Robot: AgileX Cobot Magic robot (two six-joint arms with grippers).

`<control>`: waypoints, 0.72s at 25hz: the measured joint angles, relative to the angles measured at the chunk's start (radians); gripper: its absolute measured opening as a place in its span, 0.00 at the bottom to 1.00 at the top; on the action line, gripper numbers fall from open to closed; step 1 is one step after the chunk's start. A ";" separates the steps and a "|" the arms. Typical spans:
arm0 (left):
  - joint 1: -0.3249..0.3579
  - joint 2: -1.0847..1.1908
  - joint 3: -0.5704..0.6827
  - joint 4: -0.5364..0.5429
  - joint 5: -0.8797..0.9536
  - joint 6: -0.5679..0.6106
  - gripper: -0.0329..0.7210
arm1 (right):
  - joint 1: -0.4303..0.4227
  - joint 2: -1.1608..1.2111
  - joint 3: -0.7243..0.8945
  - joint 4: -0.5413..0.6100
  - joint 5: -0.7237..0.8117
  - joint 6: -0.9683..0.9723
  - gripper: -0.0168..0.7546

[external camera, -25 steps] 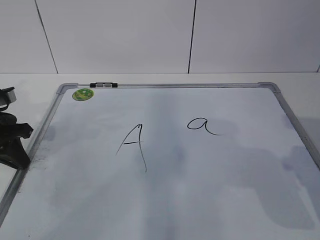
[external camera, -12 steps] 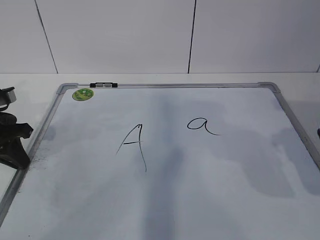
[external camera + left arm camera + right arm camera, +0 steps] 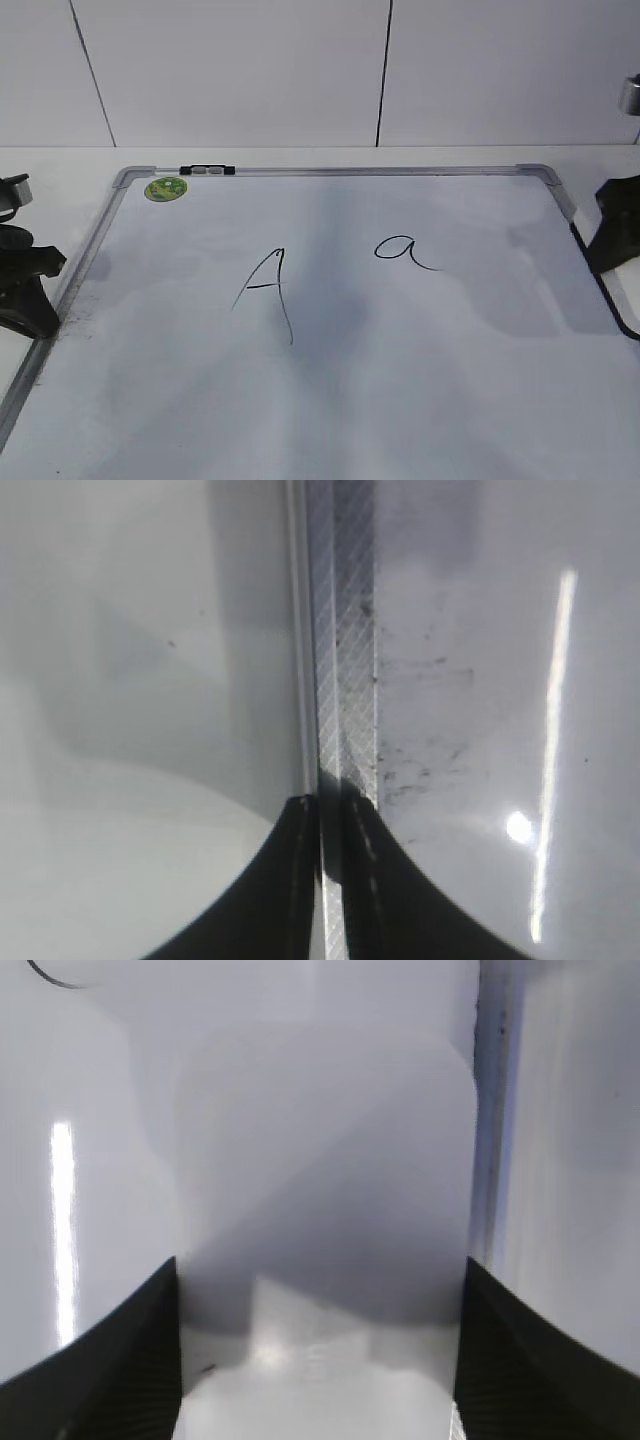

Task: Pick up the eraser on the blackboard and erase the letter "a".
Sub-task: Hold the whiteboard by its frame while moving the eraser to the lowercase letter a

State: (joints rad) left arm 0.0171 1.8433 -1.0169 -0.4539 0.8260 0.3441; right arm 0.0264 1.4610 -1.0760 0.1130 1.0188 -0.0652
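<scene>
White desk [image 3: 60,165], pale tiled wall [image 3: 230,70] along its far edge. Covering most of the desk, lying flat: the blackboard [image 3: 420,400], white surface with grey smudging, silver frame with rounded grey corners; far side parallel to the desk's far edge, near side cut off by the bottom of the exterior view.

At the desk's left edge, black left arm [image 3: 25,290], down just outside the blackboard's left frame. Seen from the left wrist: left jaws almost closed, only a thin slit between the two black fingers [image 3: 285,880], nothing clamped, hovering right over the hatched metal frame strip [image 3: 345,680], with black dust specks on the board beside it.

At the desk's right edge, right arm [image 3: 612,255], dark, over the blackboard's right frame near the far right corner. Right jaws spread wide and closed on the eraser [image 3: 320,1160], gripped by its two long sides; pale rounded top filling the gap in the right wrist view. Also visible from outside as a white block [image 3: 612,222] between the black fingers. Hard to tell whether touching the board or lifted off it.

Mid-board, tall angular capital "A" [image 3: 268,290]. Right of it and slightly farther back, the letter "a" [image 3: 400,250], intact, well apart from the eraser.

Far left corner of the board: round green sticker [image 3: 165,188]. Just beside it on the far frame, small black-and-silver clip [image 3: 207,171].
</scene>
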 joint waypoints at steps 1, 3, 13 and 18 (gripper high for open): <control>0.000 0.000 0.000 0.002 0.000 0.000 0.09 | 0.011 0.027 -0.019 -0.008 -0.002 -0.002 0.73; 0.000 0.000 0.000 0.002 0.000 -0.001 0.09 | 0.056 0.086 -0.066 -0.015 -0.004 -0.002 0.73; 0.000 0.000 0.000 0.002 0.004 -0.001 0.09 | 0.258 0.412 -0.358 -0.078 -0.013 0.032 0.73; 0.000 0.000 -0.002 0.002 0.009 -0.001 0.09 | 0.270 0.535 -0.505 -0.081 0.001 0.037 0.73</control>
State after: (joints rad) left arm 0.0171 1.8433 -1.0189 -0.4521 0.8346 0.3434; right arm 0.2967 1.9959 -1.5810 0.0321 1.0196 -0.0283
